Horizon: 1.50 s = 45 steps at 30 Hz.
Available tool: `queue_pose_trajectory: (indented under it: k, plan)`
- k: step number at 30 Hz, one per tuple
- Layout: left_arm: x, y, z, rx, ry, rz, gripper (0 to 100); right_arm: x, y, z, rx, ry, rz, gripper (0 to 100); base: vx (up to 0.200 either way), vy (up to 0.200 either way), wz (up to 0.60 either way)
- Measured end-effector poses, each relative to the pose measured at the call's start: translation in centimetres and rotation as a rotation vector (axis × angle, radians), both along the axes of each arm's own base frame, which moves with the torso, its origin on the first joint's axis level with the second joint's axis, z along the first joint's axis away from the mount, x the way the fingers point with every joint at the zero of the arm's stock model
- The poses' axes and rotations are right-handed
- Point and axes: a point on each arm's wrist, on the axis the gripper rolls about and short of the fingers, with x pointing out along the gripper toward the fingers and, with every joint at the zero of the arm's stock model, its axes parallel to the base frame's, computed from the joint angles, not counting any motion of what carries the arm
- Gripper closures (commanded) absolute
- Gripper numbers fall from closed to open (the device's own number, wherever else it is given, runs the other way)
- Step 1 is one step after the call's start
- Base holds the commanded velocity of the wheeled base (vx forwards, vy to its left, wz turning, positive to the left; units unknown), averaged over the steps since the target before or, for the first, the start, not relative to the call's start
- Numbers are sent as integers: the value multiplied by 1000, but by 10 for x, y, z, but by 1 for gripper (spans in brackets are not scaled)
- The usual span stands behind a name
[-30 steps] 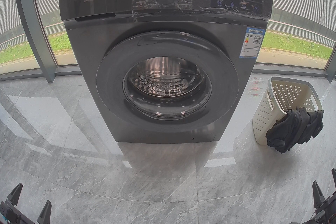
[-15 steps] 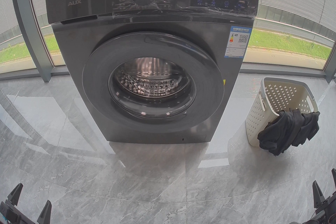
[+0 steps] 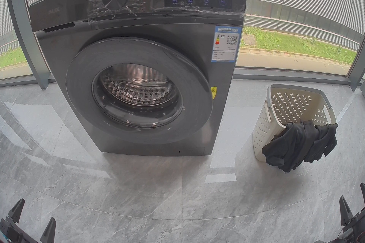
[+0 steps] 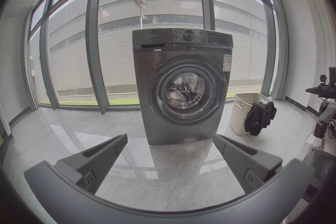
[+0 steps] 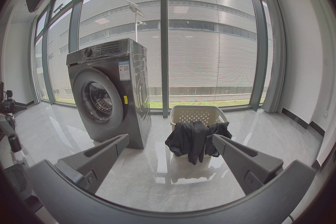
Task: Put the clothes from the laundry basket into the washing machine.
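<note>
Beside washing machine (image 3: 152, 46), laundry basket (image 3: 263, 129), black clothes (image 3: 296, 145) draped over rim

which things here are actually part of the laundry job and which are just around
Part of the job: washing machine; laundry basket beside it; black clothes draped over the basket's rim; left claw and right claw, both open.

Just around: window frames; grey tiled floor; sticker on the machine's front.

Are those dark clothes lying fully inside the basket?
No, the dark clothes hang over the front rim of the laundry basket, down its outer wall.
</note>
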Motion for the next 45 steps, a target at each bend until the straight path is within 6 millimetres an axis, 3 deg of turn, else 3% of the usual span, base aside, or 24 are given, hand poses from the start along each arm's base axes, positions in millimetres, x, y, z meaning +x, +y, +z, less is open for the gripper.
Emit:
queue_pose_trajectory:
  k: [45]
  plan:
    - [0, 0, 0, 1, 0, 0, 0, 0, 0, 0, 0, 0, 1, 0, 0, -200, 0]
